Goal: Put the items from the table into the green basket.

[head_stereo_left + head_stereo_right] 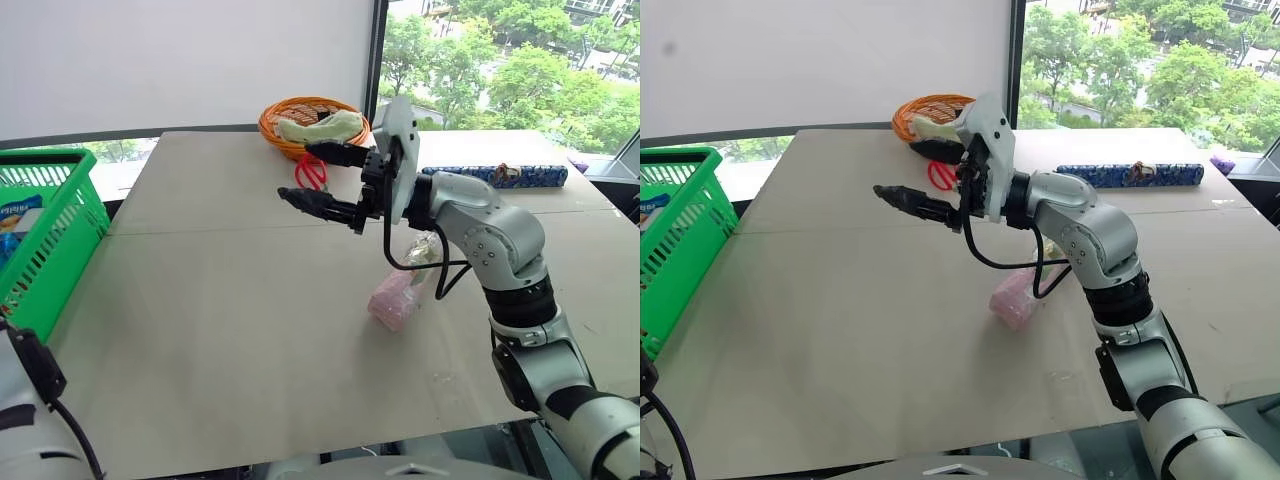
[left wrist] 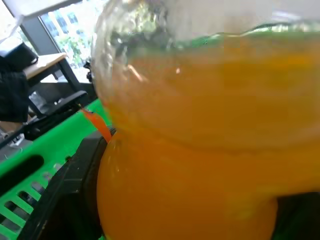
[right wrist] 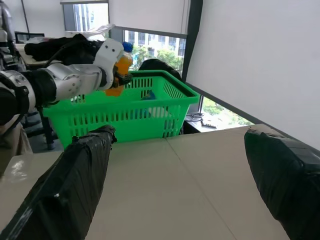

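White wall (image 1: 180, 60) fills the upper left, big window (image 1: 500, 70) upper right with green trees (image 1: 530, 90) in daylight.

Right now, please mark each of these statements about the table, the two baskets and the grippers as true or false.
1. The left gripper holds the orange drink bottle over the green basket. True.
2. The right gripper is shut on the scissors. False: it is open and empty.
3. The red-handled scissors lie on the table by the orange wicker basket. True.
4. The pink floral packet is in the green basket. False: it lies on the table.
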Controlling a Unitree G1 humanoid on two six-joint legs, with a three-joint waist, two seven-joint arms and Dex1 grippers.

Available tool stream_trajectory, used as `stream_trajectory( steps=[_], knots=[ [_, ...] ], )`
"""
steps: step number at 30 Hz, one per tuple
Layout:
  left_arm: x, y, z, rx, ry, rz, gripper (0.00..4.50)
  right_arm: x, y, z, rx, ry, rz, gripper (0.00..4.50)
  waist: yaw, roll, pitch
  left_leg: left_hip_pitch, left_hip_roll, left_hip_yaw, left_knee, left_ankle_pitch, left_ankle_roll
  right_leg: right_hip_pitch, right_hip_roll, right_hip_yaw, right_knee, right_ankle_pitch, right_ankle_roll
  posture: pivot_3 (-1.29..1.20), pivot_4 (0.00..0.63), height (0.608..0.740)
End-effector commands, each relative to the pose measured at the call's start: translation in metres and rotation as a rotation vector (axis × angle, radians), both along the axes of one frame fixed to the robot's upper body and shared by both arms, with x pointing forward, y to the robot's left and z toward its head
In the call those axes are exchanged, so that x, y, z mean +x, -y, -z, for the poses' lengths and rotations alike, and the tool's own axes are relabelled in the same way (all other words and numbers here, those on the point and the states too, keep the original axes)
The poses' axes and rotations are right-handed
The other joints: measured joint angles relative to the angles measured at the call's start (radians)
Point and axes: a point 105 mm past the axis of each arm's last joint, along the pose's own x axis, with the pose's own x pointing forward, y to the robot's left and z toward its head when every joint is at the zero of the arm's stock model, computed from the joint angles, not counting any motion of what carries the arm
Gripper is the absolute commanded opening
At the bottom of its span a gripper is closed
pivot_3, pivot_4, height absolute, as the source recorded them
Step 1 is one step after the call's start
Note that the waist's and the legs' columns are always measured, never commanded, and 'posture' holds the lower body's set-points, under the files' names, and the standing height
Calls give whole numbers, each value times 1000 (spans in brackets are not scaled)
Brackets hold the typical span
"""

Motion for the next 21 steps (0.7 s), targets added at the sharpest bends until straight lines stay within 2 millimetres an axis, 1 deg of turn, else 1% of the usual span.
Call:
stream_trajectory(
  steps=[1, 2, 3, 6, 8, 10, 12, 14, 16, 17, 18, 19, 21],
  knots=[
    [6, 4, -8, -15, 73, 25, 3560, -7, 1, -6, 11, 46, -13, 4500, -1, 0, 0, 0, 0, 0, 0, 0, 0, 0, 0, 0, 0, 0, 0, -78, 0, 740],
    [9, 6, -7, -22, 81, 33, 4085, -7, 2, -5, 8, 48, -10, 4500, -2, 0, 0, 0, 0, 0, 0, 0, 0, -1, 0, 0, 1, 0, 0, -78, 0, 740],
    [10, 7, -9, -16, 84, 30, 4467, -7, 3, -5, 7, 48, -5, 4500, -4, 0, 0, 0, 0, 0, 0, 0, 0, -1, 0, 0, 1, 0, 0, -88, 0, 740],
    [10, 7, -15, -1, 101, 17, 4467, -6, 6, -4, 7, 49, 7, 4500, -17, 0, 0, 0, 0, 0, 0, 0, 0, -1, 0, 0, 1, 0, 0, -96, 0, 740],
    [15, 10, -30, 7, 187, 36, 4467, -4, 9, -4, 4, 48, 19, 4500, -25, 0, 0, 0, 0, 0, 0, 0, 0, 0, 0, 0, 1, 0, 0, -96, 0, 740],
    [25, 19, -44, 15, 274, 90, 4467, -2, 12, -3, 2, 48, 32, 4500, -27, -1, 0, 0, 0, 0, 0, 0, -1, 0, 0, 0, 1, 0, 0, -96, 0, 740],
    [44, 38, -62, 37, 362, 224, 4467, 1, 16, -3, -2, 50, 49, 4500, -25, -1, 0, 0, 0, 0, 0, 1, -1, 0, 0, 0, 1, 0, 0, -96, 0, 740],
    [71, 72, -77, 86, 395, 436, 4467, 5, 24, -4, -5, 51, 79, 4500, -21, -2, -1, 0, 0, 0, 0, 1, -1, 0, 0, 0, 1, 0, 0, -110, 0, 740],
    [97, 113, -82, 55, 428, 665, 4467, 11, 38, -4, -9, 45, 120, 4500, -16, -1, -1, 0, 0, 0, 1, 1, -1, 0, -1, -1, 1, 0, 0, -110, 0, 740],
    [107, 134, -83, 47, 434, 775, 4467, 13, 45, -3, -14, 43, 136, 4500, -14, -2, -1, 0, 0, 0, 1, 1, -1, 1, -1, -1, 0, 0, 0, -110, 0, 740],
    [113, 151, -82, 46, 427, 864, 4467, 15, 50, -1, -23, 44, 154, 4500, -15, -2, -2, 0, 0, 0, 1, 1, 0, 1, -2, -1, 0, 0, 0, -110, 0, 740],
    [120, 176, -77, 40, 399, 987, 4467, 17, 58, 4, -43, 37, 179, 4500, -18, -3, -2, 0, -1, 1, 1, 1, 0, 1, -2, -1, 0, 0, 0, -136, 0, 740],
    [128, 234, -56, 3, 309, 1254, 4467, 18, 77, 15, -78, 10, 213, 4500, -30, 0, -3, 0, -1, 1, 1, 1, 0, 2, -2, 0, 0, 0, 0, -136, 0, 740]
  ],
)
